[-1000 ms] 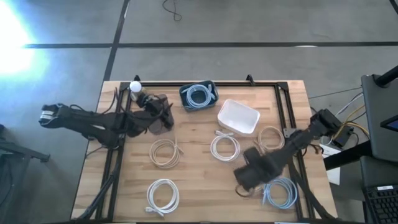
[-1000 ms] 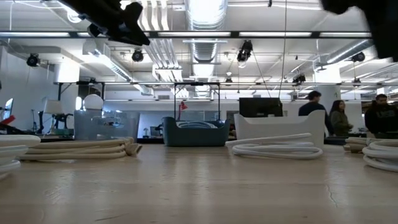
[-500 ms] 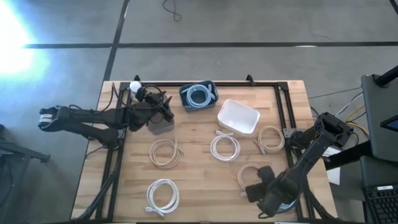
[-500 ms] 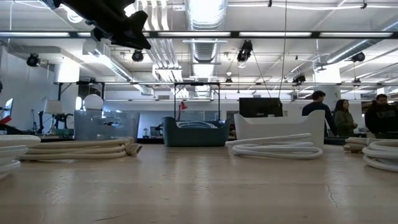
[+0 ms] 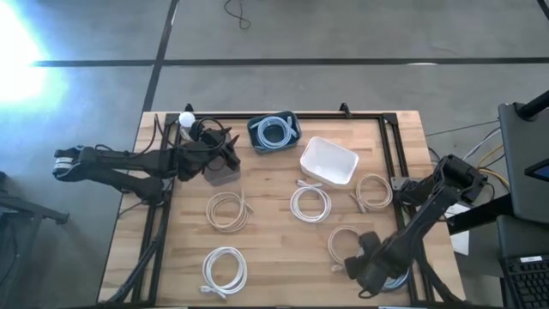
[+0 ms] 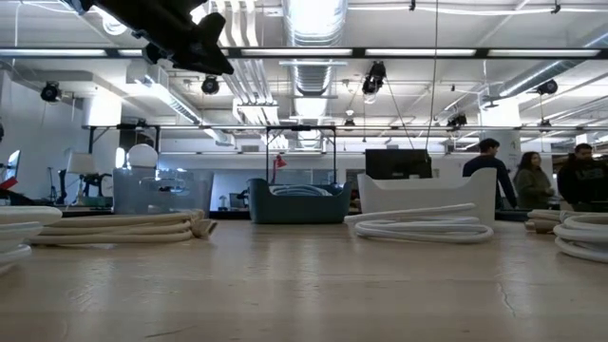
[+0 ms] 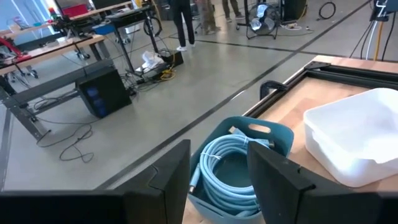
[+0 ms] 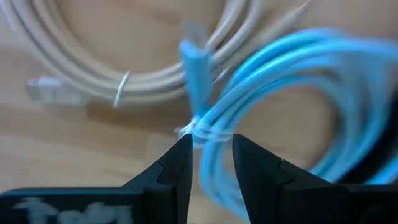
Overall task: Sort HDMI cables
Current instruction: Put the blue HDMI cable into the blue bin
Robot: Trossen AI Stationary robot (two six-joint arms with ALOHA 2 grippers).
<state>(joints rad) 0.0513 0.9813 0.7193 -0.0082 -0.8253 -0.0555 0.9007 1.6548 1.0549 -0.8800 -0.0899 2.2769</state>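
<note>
Right hand [image 8: 204,163]: fingers spread astride the light blue cable [image 8: 273,112], lower right of desk [image 5: 274,257]. Risk: snagging the adjacent beige cable [image 8: 93,68].

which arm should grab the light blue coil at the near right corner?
Right. Its tool sits open directly over the light blue coiled cable, fingers straddling the tie. The left tool is across the table by the dark blue bin.
</note>
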